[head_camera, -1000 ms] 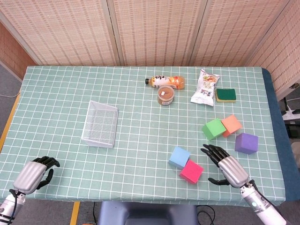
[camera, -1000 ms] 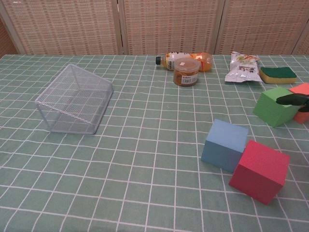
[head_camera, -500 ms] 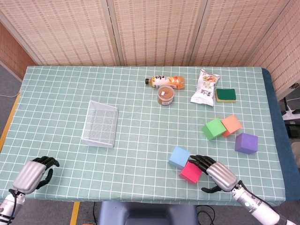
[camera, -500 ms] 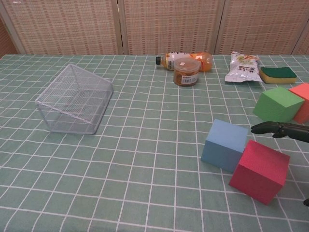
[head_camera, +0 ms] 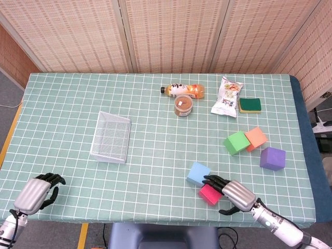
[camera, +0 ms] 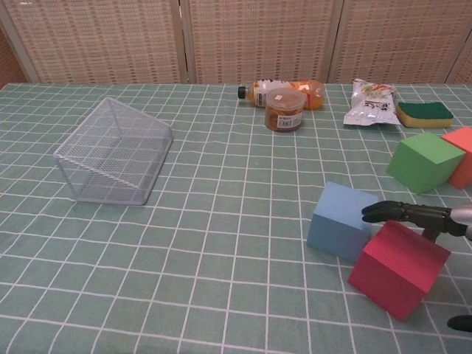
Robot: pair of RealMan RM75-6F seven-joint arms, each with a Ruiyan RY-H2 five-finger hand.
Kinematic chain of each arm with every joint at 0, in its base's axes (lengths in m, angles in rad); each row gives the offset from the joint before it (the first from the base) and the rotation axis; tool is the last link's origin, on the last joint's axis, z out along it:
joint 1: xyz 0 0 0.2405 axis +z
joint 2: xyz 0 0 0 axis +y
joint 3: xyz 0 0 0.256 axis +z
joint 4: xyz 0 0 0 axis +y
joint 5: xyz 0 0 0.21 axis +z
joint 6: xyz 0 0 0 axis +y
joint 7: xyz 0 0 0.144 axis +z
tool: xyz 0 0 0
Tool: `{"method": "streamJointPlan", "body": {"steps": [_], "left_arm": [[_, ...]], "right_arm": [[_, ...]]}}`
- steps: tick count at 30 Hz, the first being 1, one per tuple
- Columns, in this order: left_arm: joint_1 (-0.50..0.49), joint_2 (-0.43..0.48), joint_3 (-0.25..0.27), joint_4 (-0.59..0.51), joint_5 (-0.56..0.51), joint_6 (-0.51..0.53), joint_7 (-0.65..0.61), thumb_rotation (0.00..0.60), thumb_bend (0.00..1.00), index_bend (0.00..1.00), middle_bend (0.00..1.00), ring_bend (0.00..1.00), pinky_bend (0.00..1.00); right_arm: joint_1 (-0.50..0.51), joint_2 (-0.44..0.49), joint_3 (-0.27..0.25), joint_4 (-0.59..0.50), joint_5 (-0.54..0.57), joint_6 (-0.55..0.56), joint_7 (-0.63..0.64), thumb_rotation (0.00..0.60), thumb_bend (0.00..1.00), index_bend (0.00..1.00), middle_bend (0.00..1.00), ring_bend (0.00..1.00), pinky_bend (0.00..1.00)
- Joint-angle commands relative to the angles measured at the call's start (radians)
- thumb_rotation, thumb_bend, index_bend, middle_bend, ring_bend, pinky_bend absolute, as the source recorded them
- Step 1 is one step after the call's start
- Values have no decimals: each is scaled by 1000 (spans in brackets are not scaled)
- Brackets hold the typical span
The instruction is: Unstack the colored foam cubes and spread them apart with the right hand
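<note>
The pink-red cube (head_camera: 208,195) (camera: 398,270) lies near the table's front edge, touching the light blue cube (head_camera: 198,173) (camera: 340,221). My right hand (head_camera: 231,193) (camera: 414,214) reaches over the pink-red cube's top, its dark fingers (camera: 383,211) stretched toward the blue cube and the thumb spread apart on the near side. I cannot see a firm grip. The green cube (head_camera: 236,142) (camera: 424,161) and orange cube (head_camera: 256,138) (camera: 464,154) touch each other further back. The purple cube (head_camera: 272,158) sits alone to their right. My left hand (head_camera: 36,192) rests at the front left corner with curled fingers, holding nothing.
A wire mesh basket (head_camera: 110,137) (camera: 114,151) lies left of centre. At the back stand a bottle on its side (head_camera: 183,90), a brown jar (head_camera: 182,105), a snack bag (head_camera: 227,96) and a green-yellow sponge (head_camera: 249,105).
My right hand has pulled back from beside the green cube toward the front edge and left, ending over the pink-red cube, which has shifted slightly. The left hand has not moved.
</note>
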State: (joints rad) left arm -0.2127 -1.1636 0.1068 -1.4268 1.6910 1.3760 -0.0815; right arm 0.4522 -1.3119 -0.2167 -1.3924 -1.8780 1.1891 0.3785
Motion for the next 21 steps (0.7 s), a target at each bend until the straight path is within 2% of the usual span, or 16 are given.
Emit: {"method": "streamJointPlan", "body": {"steps": [1, 6, 9, 12, 17, 21], "left_arm": [[0, 0, 0, 0, 0, 0, 0, 600, 678, 433, 406, 350, 484], [1, 1, 0, 0, 3, 6, -1, 600, 679, 433, 406, 350, 483], [2, 2, 0, 0, 4, 8, -3, 600, 679, 433, 406, 350, 483], [2, 2, -1, 1, 3, 8, -4, 600, 679, 433, 406, 350, 483], [1, 2, 0, 2, 4, 6, -3, 600, 678, 433, 406, 350, 483], [0, 1, 1, 0, 4, 3, 0, 600, 679, 433, 406, 350, 483]], "right_arm": [[17, -6, -7, 10, -6, -18, 9, 600, 71, 38, 0, 111, 424], [30, -23, -11, 28, -2, -31, 23, 600, 71, 60, 13, 146, 432], [26, -38, -7, 43, 1, -16, 23, 600, 71, 113, 79, 218, 461], [10, -60, 4, 69, 4, 27, 19, 600, 71, 258, 231, 316, 512], [-23, -100, 26, 126, 7, 113, -2, 600, 72, 528, 439, 410, 548], [-46, -113, 42, 153, 24, 155, -17, 600, 71, 621, 514, 430, 562]]}}
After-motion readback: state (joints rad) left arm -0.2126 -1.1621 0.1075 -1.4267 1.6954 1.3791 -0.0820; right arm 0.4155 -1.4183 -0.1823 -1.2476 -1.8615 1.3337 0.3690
